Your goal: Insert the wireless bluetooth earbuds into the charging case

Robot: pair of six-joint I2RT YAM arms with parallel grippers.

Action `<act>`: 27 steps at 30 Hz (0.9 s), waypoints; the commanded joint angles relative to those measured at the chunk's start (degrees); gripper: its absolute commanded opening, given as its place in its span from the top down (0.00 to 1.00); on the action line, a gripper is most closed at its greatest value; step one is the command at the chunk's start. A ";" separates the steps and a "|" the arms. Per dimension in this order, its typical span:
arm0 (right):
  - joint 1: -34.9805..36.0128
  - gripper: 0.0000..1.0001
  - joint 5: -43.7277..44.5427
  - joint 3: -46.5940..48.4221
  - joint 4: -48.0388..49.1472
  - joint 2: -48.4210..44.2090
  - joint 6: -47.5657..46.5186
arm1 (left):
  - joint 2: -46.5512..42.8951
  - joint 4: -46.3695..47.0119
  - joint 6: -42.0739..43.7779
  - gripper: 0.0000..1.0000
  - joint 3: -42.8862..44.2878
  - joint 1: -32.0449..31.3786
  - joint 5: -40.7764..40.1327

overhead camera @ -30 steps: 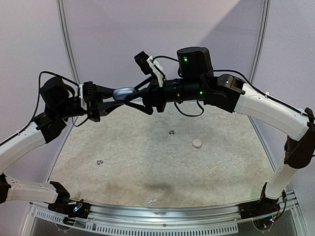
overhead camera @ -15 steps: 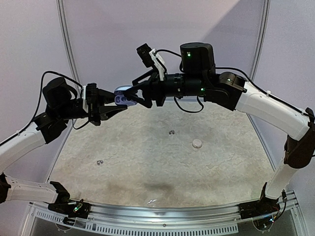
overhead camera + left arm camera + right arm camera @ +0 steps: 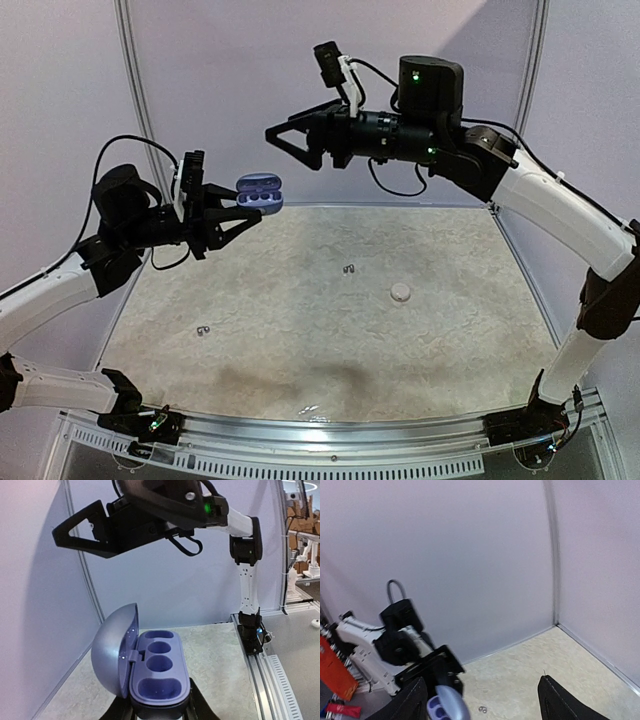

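Both hands hang above the bench (image 3: 450,370) — the left hand (image 3: 240,207) clamped on the open charging case (image 3: 160,675), the right hand (image 3: 295,140) spread and empty — while the earbuds (image 3: 349,268) lie scattered at 1 and 9 o'clock, likely tiny enough to slip a pinch or skitter away.

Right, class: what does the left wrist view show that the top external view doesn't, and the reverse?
Only left wrist: a close view of the empty wells inside the charging case. Only top external: tiny dark earbuds and a white round object lying on the table. Both: the left gripper holding the open case, with the right gripper above it, apart.
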 commanded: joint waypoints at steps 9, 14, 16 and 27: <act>-16.29 0.41 17.56 7.89 -24.61 15.74 27.33 | -0.53 0.50 -1.89 1.00 -3.48 1.56 -14.65; -19.17 0.41 8.86 10.52 -20.84 27.86 33.98 | -0.62 1.32 -1.31 1.00 -4.59 2.21 -15.26; -20.13 0.43 6.05 10.57 -18.04 31.80 38.78 | -0.90 1.80 -1.08 1.00 -5.11 2.56 -15.37; -22.09 0.45 10.85 8.91 -15.93 39.56 52.41 | -2.32 3.65 -0.45 1.00 -7.64 4.15 -15.80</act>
